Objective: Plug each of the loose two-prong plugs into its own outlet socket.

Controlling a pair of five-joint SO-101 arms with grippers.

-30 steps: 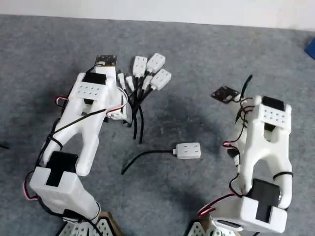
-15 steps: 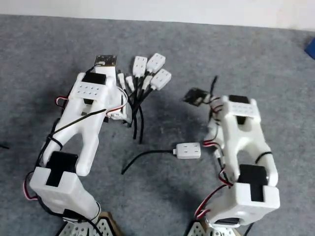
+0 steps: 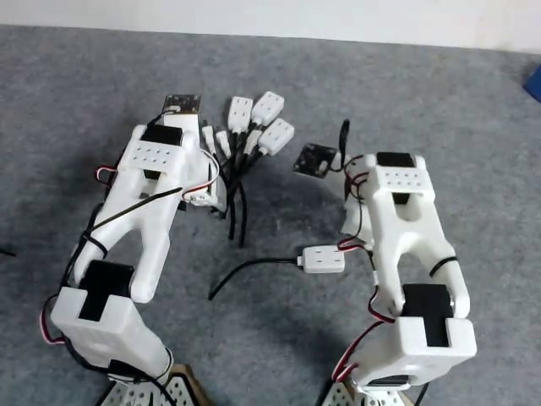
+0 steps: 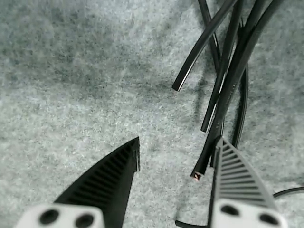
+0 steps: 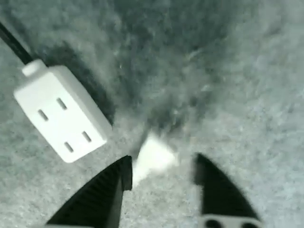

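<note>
Approach step. Right gripper point(image 5: 159, 175), jaws spread, hovers just beside the white plastic outlet block point(image 5: 61, 111). Left gripper point(image 4: 175, 156), also spread, hangs over black rubber cords point(image 4: 228, 71), well apart from that block. Small white two-prong plugs point(image 3: 223, 140) lie beyond the block, unplugged. Next move: grasp the block squarely.

The bench point(image 3: 439, 93) is grey and mottled, like felt. The outlet sockets point(image 3: 267, 108) and the plugs point(image 3: 222, 140) are white, and their cords point(image 3: 242, 211) are black. The left pincer point(image 4: 178, 142) is black and ribbed. The right pincer point(image 5: 162, 161) is black. Both arms point(image 3: 397, 182) are white with black motors.
</note>
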